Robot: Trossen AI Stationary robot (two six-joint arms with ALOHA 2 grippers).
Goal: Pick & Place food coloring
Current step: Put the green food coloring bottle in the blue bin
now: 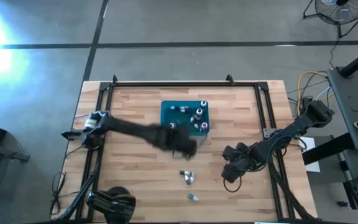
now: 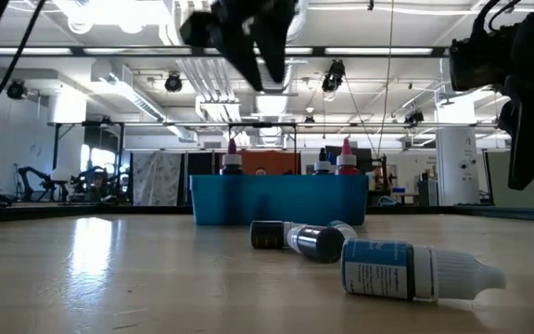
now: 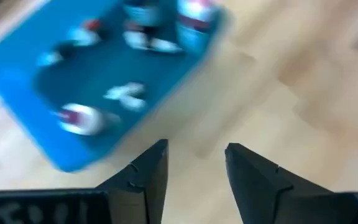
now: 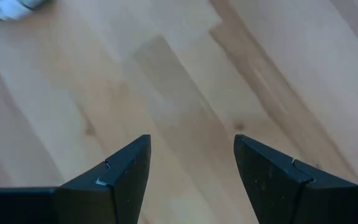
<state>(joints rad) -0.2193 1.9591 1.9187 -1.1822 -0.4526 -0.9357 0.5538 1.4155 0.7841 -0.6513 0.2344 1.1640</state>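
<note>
Bottles of food coloring [image 1: 187, 177] lie on their sides on the table [image 1: 129, 180], three together and one [image 1: 192, 197] nearer the front edge; others already sit in the teal bin [image 1: 166, 111]. My left gripper [image 1: 184, 148] hangs just off the bin's front corner, fingers parted and empty, with the three straight ahead toward the front. My right gripper [image 1: 231, 169] waits to their right, also parted and empty. I judge both about equally near.
</note>
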